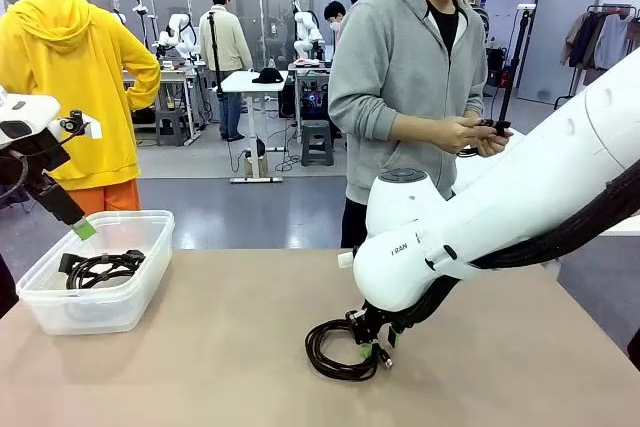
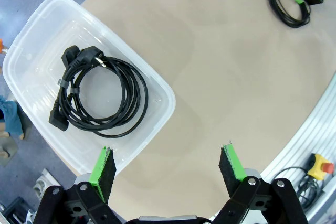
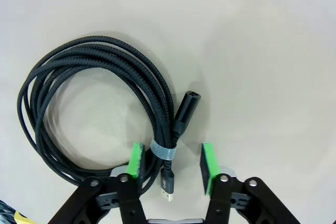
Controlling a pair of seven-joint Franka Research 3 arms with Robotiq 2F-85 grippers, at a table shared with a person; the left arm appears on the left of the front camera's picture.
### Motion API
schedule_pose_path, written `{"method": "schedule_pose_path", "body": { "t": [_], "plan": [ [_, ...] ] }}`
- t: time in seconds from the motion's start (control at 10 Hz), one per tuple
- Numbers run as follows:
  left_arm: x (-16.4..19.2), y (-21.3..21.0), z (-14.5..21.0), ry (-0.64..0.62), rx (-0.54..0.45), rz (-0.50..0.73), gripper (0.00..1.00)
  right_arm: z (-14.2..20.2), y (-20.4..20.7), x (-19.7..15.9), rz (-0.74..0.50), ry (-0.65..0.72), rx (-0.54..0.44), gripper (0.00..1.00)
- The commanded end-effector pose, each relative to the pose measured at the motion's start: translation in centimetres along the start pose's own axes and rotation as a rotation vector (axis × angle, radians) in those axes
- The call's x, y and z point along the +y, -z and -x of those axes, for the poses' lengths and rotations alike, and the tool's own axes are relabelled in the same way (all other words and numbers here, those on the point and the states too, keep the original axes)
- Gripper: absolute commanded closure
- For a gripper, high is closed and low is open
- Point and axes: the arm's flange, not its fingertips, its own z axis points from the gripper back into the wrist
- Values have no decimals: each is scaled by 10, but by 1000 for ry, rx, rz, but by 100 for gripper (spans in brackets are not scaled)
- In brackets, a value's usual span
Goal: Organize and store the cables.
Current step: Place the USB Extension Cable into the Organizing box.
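Reaching in from the right with the right arm (image 1: 560,167), thick and white, stretched toward the middle and sloping down to the wrist. Pointing the right claw (image 3: 172,162) straight down, low, with green pads (image 3: 136,160) partway in and a clear gap between them. Holding the left arm (image 1: 25,117) up at the left edge, wrist bent, with the left claw (image 2: 167,153) tilted downward and forward, jaws spread wide, fingers (image 2: 102,174) far apart.
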Motion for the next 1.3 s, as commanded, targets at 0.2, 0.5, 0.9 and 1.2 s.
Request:
{"method": "schedule_pose_path", "body": {
  "t": [0.2, 0.5, 0.9, 1.2],
  "plan": [
    [2, -2, -1, 10, 5, -7, 0, -8, 7, 0, 25, 57, -8, 100],
    [2, -2, -1, 10, 5, -7, 0, -8, -7, -1, -2, 51, -6, 100],
    [2, -2, -1, 10, 5, -7, 0, -9, -97, 19, -14, 93, -40, 100],
    [2, -2, -1, 10, 5, -7, 0, -9, -108, 17, -21, 53, -56, 100]
  ]
}}
